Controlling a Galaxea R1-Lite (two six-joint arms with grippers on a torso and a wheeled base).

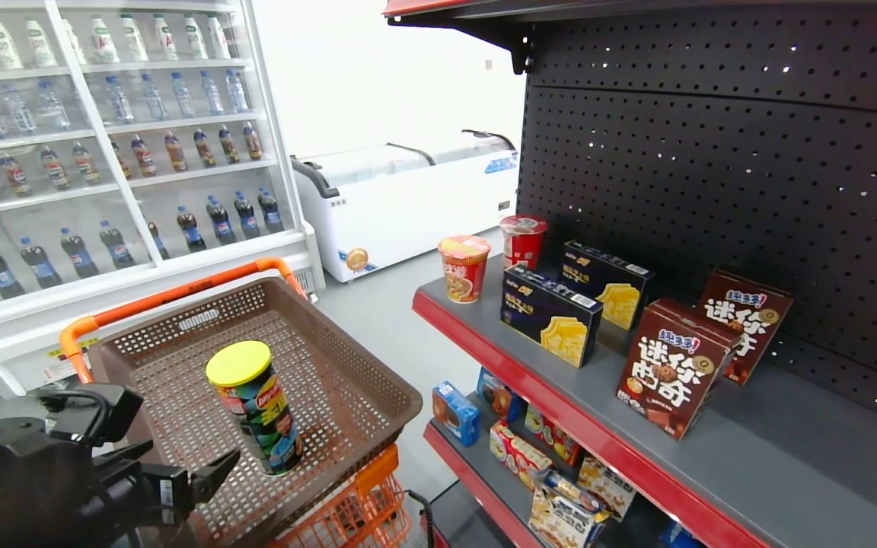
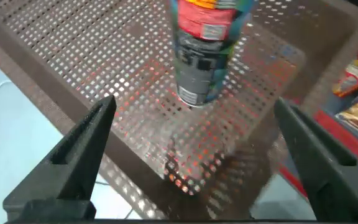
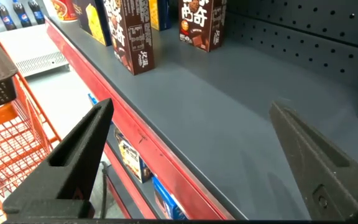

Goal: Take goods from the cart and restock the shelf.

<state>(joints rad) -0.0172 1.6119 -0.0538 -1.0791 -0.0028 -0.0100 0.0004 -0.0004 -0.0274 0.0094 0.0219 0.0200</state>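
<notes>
Black L gripper point(image 2: 194, 157) is spread wide, holding nothing. The chips can point(image 2: 207, 56) sits just ahead of it, lined up btwn the fingers, not touching. Can stands on the floor of the brown basket point(image 1: 366, 384) atop the orange cart point(image 1: 180, 293), long axis near vertical w/ a slight lean, yellow lid up. Your L arm is the nearer one. R gripper point(image 3: 194, 162) is also spread and empty, over the grey shelf deck point(image 3: 216, 112), well apart from the can.

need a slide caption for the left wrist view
Open left gripper poised in front of the chip can standing in the cart's brown basket.
</notes>
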